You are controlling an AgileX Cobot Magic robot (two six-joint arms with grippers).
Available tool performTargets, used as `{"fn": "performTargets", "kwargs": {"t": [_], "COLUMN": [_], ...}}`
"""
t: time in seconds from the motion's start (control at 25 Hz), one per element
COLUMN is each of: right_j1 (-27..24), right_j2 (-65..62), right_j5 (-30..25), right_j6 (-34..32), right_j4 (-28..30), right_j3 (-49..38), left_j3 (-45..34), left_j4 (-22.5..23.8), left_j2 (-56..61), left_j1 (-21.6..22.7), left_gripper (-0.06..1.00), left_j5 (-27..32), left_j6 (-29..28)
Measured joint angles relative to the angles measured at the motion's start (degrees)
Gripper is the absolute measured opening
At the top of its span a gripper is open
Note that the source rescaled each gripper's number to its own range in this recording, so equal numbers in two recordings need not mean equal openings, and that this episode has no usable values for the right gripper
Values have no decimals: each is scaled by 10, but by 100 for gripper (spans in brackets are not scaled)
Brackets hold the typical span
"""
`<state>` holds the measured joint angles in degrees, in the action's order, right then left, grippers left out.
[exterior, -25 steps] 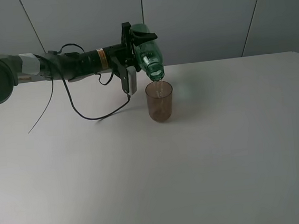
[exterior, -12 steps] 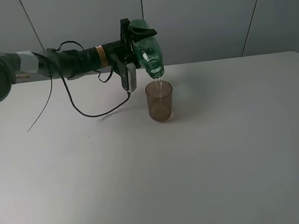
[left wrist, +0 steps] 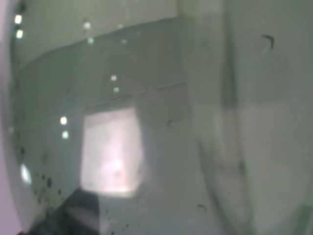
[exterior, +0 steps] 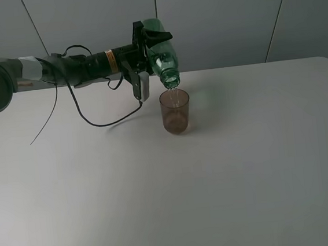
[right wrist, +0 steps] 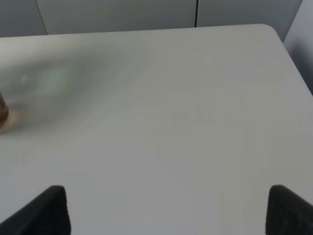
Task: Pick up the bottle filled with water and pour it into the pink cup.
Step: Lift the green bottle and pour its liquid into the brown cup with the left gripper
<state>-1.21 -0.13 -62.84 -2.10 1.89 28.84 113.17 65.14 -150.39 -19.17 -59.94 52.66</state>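
Left gripper (exterior: pixel 145 43) is clamped around the body of the green bottle (exterior: pixel 162 56), holding it in the air right above the pink cup (exterior: pixel 176 112). The bottle's long axis is tipped steeply: open neck pointing down at the cup's mouth, base up and leaning away from it. The cup stands upright on the table (exterior: pixel 244 167). Right gripper (right wrist: pixel 168 210) is spread wide with nothing in it, well apart from the cup.

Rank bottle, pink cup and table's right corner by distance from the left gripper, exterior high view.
1. bottle: clamped in the left gripper, tilted mouth-down.
2. pink cup: standing just below the bottle's mouth.
3. table's right corner: far right of the view.
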Motion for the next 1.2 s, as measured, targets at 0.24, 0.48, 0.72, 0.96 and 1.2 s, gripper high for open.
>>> {"fn": "performTargets", "kwargs": {"t": [0.24, 0.48, 0.72, 0.96, 1.2], "right_j1": [0, 0, 0, 0, 0], "right_j2": [0, 0, 0, 0, 0], "right_j5": [0, 0, 0, 0, 0], "right_j6": [0, 0, 0, 0, 0], "right_j4": [0, 0, 0, 0, 0], "right_j3": [0, 0, 0, 0, 0], "left_j3": [5, 6, 7, 7, 7], "left_j4": [-1, 0, 13, 27, 30], "left_j2": [0, 11, 13, 15, 16], "left_j1": [-2, -2, -2, -2, -2], "left_gripper": [1, 1, 1, 1, 1], "left_j5": [-14, -20, -24, -25, -30], "left_j6": [14, 25, 53, 76, 112]}}
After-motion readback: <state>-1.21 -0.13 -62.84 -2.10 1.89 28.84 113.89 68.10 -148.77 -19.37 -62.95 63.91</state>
